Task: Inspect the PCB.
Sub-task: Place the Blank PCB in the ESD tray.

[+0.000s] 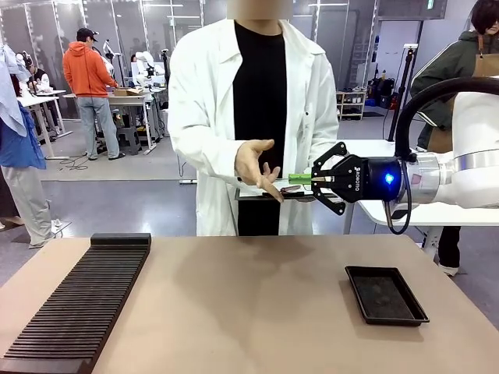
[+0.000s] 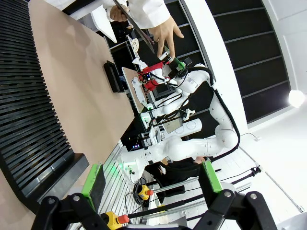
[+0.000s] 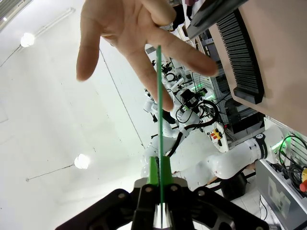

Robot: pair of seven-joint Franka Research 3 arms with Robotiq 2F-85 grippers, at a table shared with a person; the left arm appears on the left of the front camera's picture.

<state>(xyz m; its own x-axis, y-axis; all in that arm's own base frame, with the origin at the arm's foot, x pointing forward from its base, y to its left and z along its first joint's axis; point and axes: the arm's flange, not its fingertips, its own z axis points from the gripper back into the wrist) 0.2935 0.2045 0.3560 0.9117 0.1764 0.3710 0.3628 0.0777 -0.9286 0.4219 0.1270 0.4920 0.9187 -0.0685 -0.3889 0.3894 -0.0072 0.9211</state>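
Observation:
My right gripper (image 1: 313,180) is held out level above the far edge of the table, shut on the PCB (image 1: 299,178), a small green board sticking out toward the person. In the right wrist view the PCB (image 3: 159,110) is a thin green strip seen edge-on, pinched between the fingers of my right gripper (image 3: 159,175). The person's open hand (image 1: 261,167) is just beyond the board's far end, its fingers (image 3: 144,33) spread around the tip; I cannot tell whether they touch it. My left gripper (image 2: 151,182) is open with nothing between its green pads (image 2: 93,184).
The person holds a flat grey clipboard (image 1: 269,192) just under the board. A black shallow tray (image 1: 386,294) lies on the table at the right. A long black ridged rack (image 1: 78,304) runs along the left side. The tan tabletop (image 1: 242,304) lies between them.

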